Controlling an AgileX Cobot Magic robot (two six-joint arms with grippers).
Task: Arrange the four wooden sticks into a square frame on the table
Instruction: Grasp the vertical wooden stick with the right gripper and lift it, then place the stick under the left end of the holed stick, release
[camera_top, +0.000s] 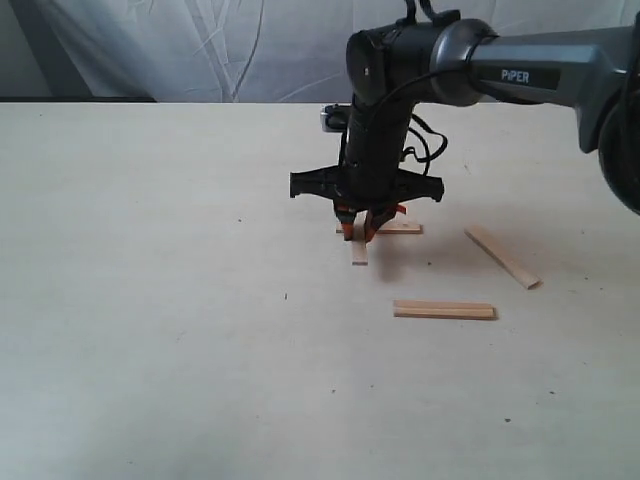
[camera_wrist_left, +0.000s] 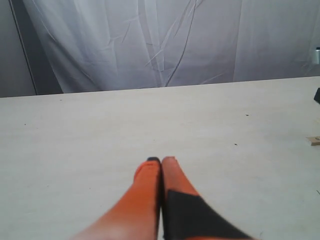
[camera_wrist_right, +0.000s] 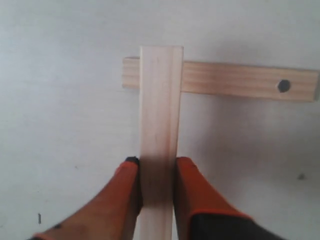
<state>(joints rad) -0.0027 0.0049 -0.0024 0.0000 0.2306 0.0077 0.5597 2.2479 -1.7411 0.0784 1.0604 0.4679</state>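
Observation:
My right gripper (camera_top: 358, 232) (camera_wrist_right: 157, 161) is shut on a wooden stick (camera_wrist_right: 159, 115) (camera_top: 359, 252), pinching it across its width low over the table (camera_top: 150, 300). The stick's far end lies across one end of a second stick (camera_wrist_right: 240, 80) (camera_top: 403, 228), the one with a dark hole near its end, making an L-shaped corner. Two more sticks lie loose on the right: one level (camera_top: 444, 310), one slanted (camera_top: 502, 256). My left gripper (camera_wrist_left: 161, 161) is shut on nothing above bare table, out of the exterior view.
A white curtain (camera_top: 250, 45) hangs behind the table's far edge. My right arm (camera_top: 540, 70) reaches in from the upper right over the sticks. Small dark specks dot the tabletop.

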